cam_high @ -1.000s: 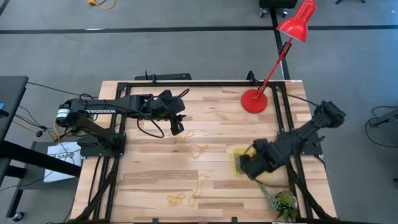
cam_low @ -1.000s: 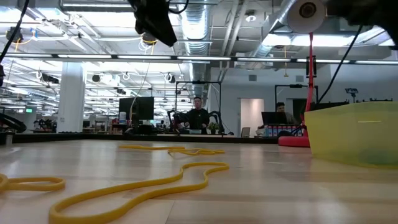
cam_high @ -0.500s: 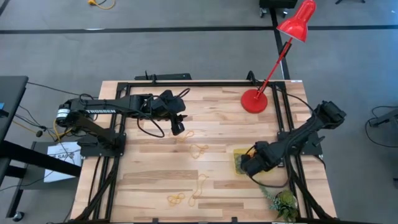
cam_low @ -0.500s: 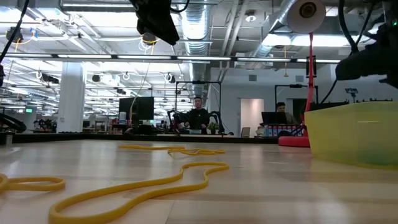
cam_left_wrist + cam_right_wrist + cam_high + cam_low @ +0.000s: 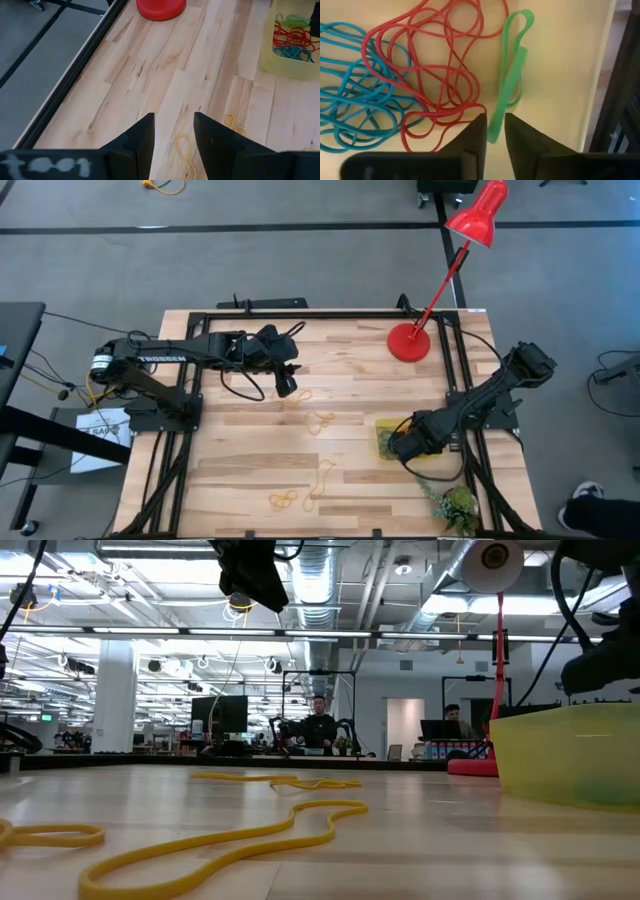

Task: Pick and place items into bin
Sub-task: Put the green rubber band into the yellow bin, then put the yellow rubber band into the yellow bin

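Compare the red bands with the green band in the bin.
The red bands are thin and lie in a many-looped tangle; the green band is broader and lies as one long, narrow loop. The red tangle touches the blue bands; the green does not. Both lie in the yellow bin.

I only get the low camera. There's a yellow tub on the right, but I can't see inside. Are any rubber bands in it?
Observer: Yes. The right wrist view shows red bands, blue bands and one green band lying in the bin.
Operator: Where's the right gripper?
Observer: From above, the right gripper hangs over the bin.
Operator: And the other one?
Observer: The left gripper is open, over bare wood next to a yellow band.
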